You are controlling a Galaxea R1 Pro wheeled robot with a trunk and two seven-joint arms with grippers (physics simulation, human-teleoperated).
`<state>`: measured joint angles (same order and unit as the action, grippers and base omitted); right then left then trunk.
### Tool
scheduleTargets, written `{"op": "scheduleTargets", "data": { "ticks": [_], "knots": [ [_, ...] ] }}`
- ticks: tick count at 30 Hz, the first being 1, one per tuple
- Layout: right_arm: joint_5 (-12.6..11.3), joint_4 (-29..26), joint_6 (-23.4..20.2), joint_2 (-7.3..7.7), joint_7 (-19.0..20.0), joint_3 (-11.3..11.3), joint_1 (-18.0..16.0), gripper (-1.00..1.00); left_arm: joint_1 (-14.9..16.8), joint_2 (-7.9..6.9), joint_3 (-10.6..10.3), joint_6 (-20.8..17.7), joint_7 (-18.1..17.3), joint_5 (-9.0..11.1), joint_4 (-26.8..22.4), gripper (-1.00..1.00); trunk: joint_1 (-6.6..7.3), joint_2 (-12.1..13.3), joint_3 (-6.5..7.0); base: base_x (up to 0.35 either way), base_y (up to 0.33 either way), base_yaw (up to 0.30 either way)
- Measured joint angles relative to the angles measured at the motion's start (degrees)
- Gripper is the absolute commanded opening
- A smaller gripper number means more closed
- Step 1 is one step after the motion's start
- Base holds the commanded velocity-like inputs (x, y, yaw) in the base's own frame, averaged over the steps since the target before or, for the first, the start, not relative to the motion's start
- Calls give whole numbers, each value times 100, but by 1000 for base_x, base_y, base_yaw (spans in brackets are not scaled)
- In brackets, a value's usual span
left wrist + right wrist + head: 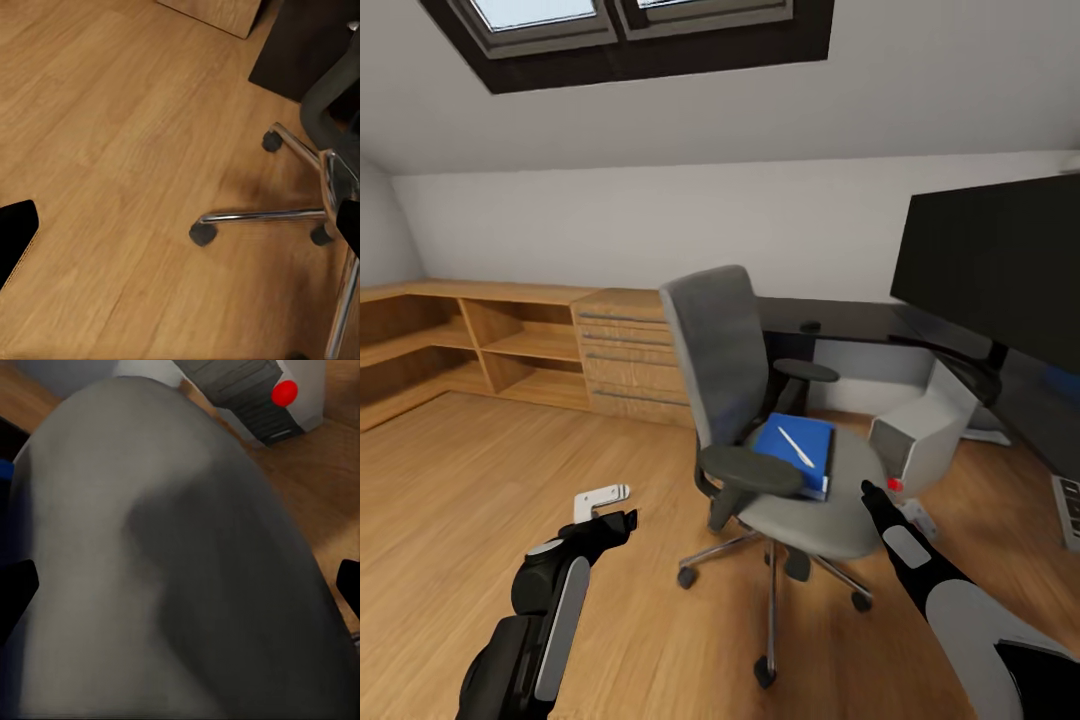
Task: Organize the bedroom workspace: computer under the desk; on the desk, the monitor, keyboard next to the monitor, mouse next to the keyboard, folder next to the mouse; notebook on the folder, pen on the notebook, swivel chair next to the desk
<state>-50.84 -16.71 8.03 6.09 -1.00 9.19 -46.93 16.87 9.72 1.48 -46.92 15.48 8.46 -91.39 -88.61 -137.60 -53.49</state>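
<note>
The grey swivel chair [725,350] stands mid-floor, turned away from the black desk [860,318]. A blue folder [805,448] lies on its seat with the white pen [796,446] on top; the notebook is hidden. A small black mouse [810,326] sits on the desk, and the monitor [1000,265] looms at the right. The keyboard [1068,510] shows at the right edge. The silver computer [925,432] stands on the floor beside the chair. My right gripper [870,492] is open at the seat's [172,562] right edge. My left gripper [615,508] hangs open over bare floor, left of the chair's base [300,214].
A light wooden drawer chest [625,355] and open shelves [460,340] line the back wall under a sloped ceiling. Wooden floor [480,480] spreads to the left of the chair. The chair's star legs and casters reach toward my left arm.
</note>
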Motion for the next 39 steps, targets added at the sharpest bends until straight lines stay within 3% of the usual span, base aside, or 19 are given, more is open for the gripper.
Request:
{"op": "scheduleTargets", "data": {
  "ticks": [14, 16, 21, 31, 33, 36, 39],
  "knots": [
    [10, 1, -2, 39, 101, -1, 10, 100, 1, 8, -1, 0, 0, 0, 0, 100, 0, 0, -32, 0, 0, 250],
    [-3, -3, -1, -9, 116, -25, 9, 100, 4, 9, -2, 1, 0, 0, 2, 100, 0, 0, -33, 0, 0, 60],
    [-32, 0, -3, 14, 118, -36, 12, 100, 6, 9, -4, 1, 8, -2, 43, 100, 0, 1, -34, 0, 0, -35],
    [-48, 13, -4, 75, 106, -26, 13, 100, 7, -1, 24, 5, 9, -2, 50, 100, 2, 0, -34, 104, 0, -252],
    [-54, 16, -4, 81, 102, -25, 13, 100, 6, 0, 76, 3, 9, -4, 49, 100, 2, 0, -34, 186, 0, -112],
    [-60, 17, -3, 79, 104, -26, 12, 100, 6, 6, 390, -1, 9, 7, 47, 100, 0, 0, -34, 48, 0, -28],
    [-28, 34, -4, 45, 134, -56, 25, 100, 5, 24, 414, 3, 9, 56, 76, 100, -1, 1, -34, 7, 0, -4]
  ]
}}
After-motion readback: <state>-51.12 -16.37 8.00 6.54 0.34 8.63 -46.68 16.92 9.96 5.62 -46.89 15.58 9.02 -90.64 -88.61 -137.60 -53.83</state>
